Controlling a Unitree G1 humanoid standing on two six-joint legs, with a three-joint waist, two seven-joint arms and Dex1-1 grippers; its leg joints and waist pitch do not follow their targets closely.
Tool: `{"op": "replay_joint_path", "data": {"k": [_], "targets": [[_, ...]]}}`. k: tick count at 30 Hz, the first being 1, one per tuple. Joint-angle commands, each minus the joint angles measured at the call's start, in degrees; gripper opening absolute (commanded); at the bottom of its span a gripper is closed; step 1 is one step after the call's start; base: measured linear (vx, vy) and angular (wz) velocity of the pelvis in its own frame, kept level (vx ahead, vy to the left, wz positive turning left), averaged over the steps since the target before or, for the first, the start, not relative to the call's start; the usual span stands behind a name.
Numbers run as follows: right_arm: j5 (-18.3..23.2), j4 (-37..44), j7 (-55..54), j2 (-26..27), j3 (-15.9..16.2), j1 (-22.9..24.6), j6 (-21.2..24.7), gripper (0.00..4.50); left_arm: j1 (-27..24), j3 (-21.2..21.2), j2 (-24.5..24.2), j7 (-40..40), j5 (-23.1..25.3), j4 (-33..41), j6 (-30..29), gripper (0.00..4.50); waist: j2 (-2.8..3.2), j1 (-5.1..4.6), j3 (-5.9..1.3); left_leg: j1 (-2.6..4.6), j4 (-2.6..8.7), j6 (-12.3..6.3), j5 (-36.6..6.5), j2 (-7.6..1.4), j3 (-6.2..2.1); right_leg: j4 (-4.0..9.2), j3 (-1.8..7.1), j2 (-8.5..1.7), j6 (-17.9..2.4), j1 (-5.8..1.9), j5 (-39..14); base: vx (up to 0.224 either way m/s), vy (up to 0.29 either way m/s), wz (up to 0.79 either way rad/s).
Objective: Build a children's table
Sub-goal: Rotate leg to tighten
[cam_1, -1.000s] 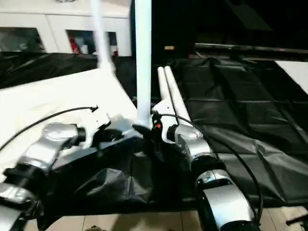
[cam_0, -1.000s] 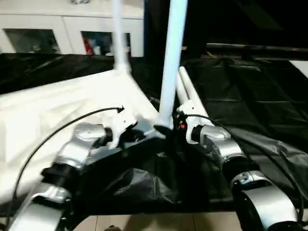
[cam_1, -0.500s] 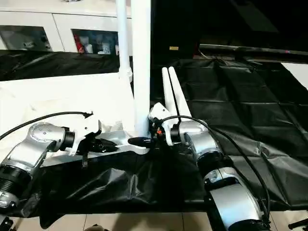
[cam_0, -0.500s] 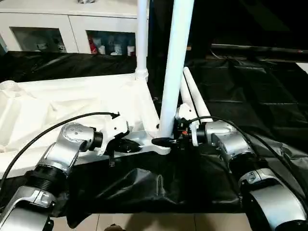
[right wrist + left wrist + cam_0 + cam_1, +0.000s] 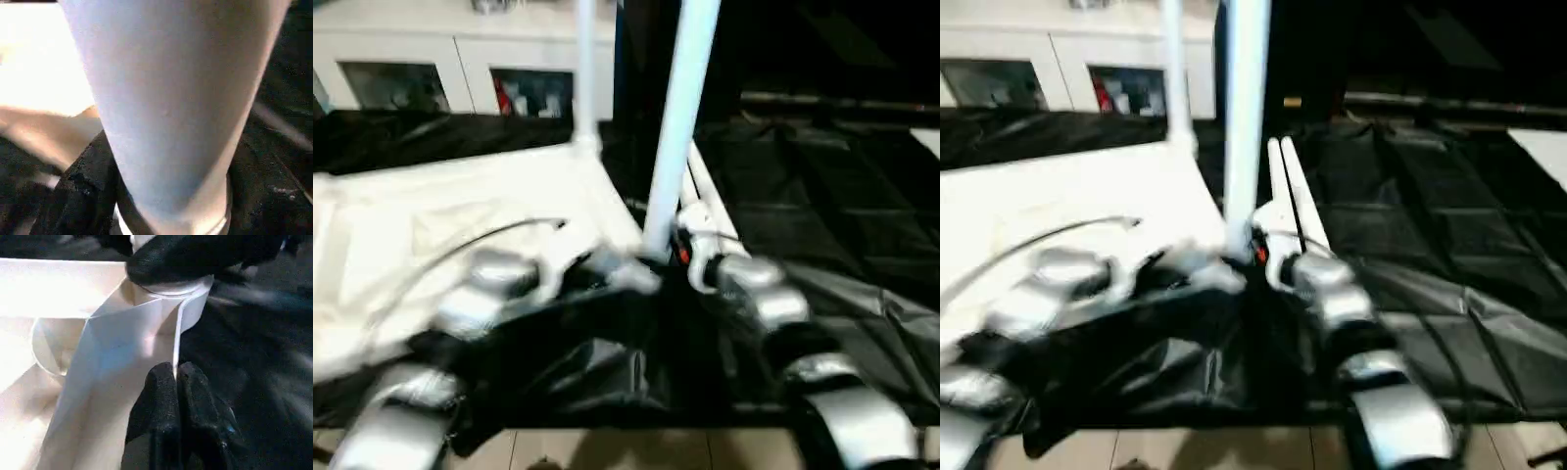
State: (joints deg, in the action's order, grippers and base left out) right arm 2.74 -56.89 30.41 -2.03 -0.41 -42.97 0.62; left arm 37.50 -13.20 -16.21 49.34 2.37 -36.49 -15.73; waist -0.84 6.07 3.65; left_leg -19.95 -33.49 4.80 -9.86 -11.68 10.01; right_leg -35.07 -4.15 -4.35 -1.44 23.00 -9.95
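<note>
Both arms are moving: my head has shifted, but the parts sit as they did a second ago. My left gripper (image 5: 176, 382) stays pinched tight on the rim of the table (image 5: 460, 196), which lies upside down on the black sheet (image 5: 862, 206). My right gripper (image 5: 662, 258) still hugs the base of the leg (image 5: 677, 117) standing in the near corner socket. I judge this leg seated or nearly so. Two spare legs (image 5: 1283, 186) lie beside it, waiting.
</note>
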Motion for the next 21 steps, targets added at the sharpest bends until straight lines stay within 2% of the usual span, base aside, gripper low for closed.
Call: {"op": "replay_joint_path", "data": {"k": [1,3,4,5,6,7,10,11,13,14,15,16,17,18,20,21], "targets": [[-0.85,-4.24,-1.70,6.62,3.17,0.97,2.49,2.65,3.88,3.15,3.54,-12.43,0.90,-3.72,-1.38,0.00,0.76,-0.47,-3.45,1.23,4.48,1.94,-22.34,-1.17,-0.81,6.11,2.44,-3.99,-7.00,-1.46,-29.08,0.000,0.000,0.00],[-1.28,-4.26,-0.96,7.68,3.82,0.61,1.58,2.65,4.44,2.67,4.39,-12.56,1.08,-4.14,-0.48,0.00,0.73,-0.53,-3.44,0.92,4.60,1.28,-22.81,-1.15,-0.96,6.18,2.42,-4.04,-6.58,-1.56,-29.13,0.000,0.000,0.00],[-1.30,-4.26,-0.84,7.78,3.87,0.57,1.46,3.00,4.49,2.61,4.46,-12.52,1.10,-4.17,-0.36,0.00,0.69,-0.50,-3.47,0.84,4.60,1.00,-22.75,-1.13,-0.92,6.23,2.43,-4.06,-6.50,-1.57,-29.06,0.000,0.000,0.00],[-0.83,-4.20,0.43,8.13,3.69,0.38,1.17,3.00,4.55,2.17,4.59,-11.75,1.18,-4.12,0.26,0.00,0.72,-0.48,-3.47,0.82,4.63,0.70,-22.71,-1.15,-0.94,6.21,2.48,-4.09,-6.46,-1.54,-28.95,0.000,0.000,0.00],[-0.27,-4.08,2.11,8.33,3.11,0.02,0.81,3.35,4.33,1.63,4.50,-10.26,1.29,-3.73,0.94,0.00,0.70,-0.48,-3.55,0.72,4.67,0.54,-22.49,-1.21,-0.97,6.12,2.52,-4.13,-6.43,-1.61,-28.71,0.000,0.000,0.00],[-0.01,-4.03,2.76,8.38,2.79,-0.13,0.69,3.37,4.22,1.40,4.46,-9.61,1.35,-3.54,1.17,0.00,0.64,-0.50,-3.60,0.67,4.68,0.43,-22.33,-1.21,-0.94,6.09,2.54,-4.12,-6.46,-1.63,-28.44,0.000,0.000,0.00],[-1.54,-3.70,5.81,5.69,4.24,-1.16,-0.81,3.55,2.37,0.42,2.49,-4.35,0.64,-1.62,2.75,0.00,0.68,-0.57,-3.68,0.26,4.77,0.17,-21.49,-1.28,-1.00,5.88,2.58,-4.22,-6.73,-1.84,-27.38,0.000,0.000,0.00],[-1.75,-3.78,6.71,4.90,4.48,-1.46,-0.92,3.69,1.84,0.04,1.75,-2.43,0.38,-1.14,4.04,0.00,0.72,-0.62,-3.70,0.21,4.78,0.13,-21.01,-1.31,-0.99,5.81,2.63,-4.20,-7.10,-1.81,-26.36,0.000,0.000,0.00],[-2.16,-3.54,10.31,2.86,5.28,-1.82,-1.39,3.69,0.49,-0.52,-0.05,1.55,-0.32,0.34,5.23,0.00,0.75,-0.75,-3.87,0.09,4.74,-0.01,-20.06,-1.42,-0.95,5.42,2.70,-4.24,-8.15,-2.05,-23.67,0.000,0.000,0.00],[-2.28,-3.44,11.55,2.25,5.56,-1.89,-1.61,3.69,0.11,-0.60,-0.55,2.54,-0.51,0.79,5.22,0.00,0.75,-0.87,-4.04,-0.28,4.73,-0.27,-18.42,-1.52,-0.90,4.88,2.74,-4.23,-9.13,-2.46,-20.31,0.000,0.000,0.00],[-2.34,-2.92,15.24,0.69,6.27,-1.84,-1.85,3.69,-0.72,-0.73,-1.71,5.31,-1.22,1.73,6.10,0.00,0.85,-0.98,-4.06,-0.39,4.68,-0.48,-17.50,-1.50,-0.79,4.76,2.80,-4.11,-9.57,-2.49,-18.62,0.000,0.000,0.00],[-2.33,-2.21,19.12,-0.88,6.96,-1.71,-2.10,3.69,-1.43,-0.96,-3.08,7.55,-1.48,2.55,6.21,0.00,0.79,-0.97,-4.26,-0.42,4.47,-0.98,-15.74,-1.50,-0.62,4.35,2.75,-3.97,-10.66,-2.69,-15.11,0.055,-0.010,-0.01],[-2.29,-1.77,21.51,-1.82,7.33,-1.60,-2.23,3.69,-1.80,-1.11,-3.87,8.82,-1.57,2.96,6.30,0.00,1.02,-0.73,-4.47,-0.35,4.16,-1.70,-13.54,-1.50,-0.40,3.86,2.71,-3.77,-12.00,-2.84,-10.88,0.055,-0.010,-0.01],[-2.28,-1.25,24.07,-2.83,7.60,-1.48,-2.29,3.69,-2.22,-1.30,-4.84,10.58,-1.81,3.32,7.30,0.00,0.87,-0.77,-4.48,-0.46,4.05,-2.16,-12.46,-1.53,-0.27,3.68,2.72,-3.70,-12.70,-2.93,-8.76,0.060,-0.014,0.01],[-2.54,-0.49,28.62,-4.60,7.84,-1.33,-2.50,3.69,-2.96,-1.43,-6.87,14.09,-2.68,3.86,8.67,0.00,0.98,-0.50,-4.73,-0.65,3.65,-3.62,-8.75,-1.50,-0.07,2.91,2.58,-3.72,-14.70,-3.18,-2.80,0.000,0.000,0.00],[-2.43,-0.27,30.32,-5.30,7.95,-1.35,-2.63,3.69,-3.22,-1.38,-7.63,15.48,-3.13,4.14,9.20,0.00,0.96,-0.51,-4.71,-0.69,3.58,-4.13,-8.21,-1.53,-0.01,2.84,2.50,-3.70,-15.19,-3.22,-1.89,0.000,0.000,0.00]]}}
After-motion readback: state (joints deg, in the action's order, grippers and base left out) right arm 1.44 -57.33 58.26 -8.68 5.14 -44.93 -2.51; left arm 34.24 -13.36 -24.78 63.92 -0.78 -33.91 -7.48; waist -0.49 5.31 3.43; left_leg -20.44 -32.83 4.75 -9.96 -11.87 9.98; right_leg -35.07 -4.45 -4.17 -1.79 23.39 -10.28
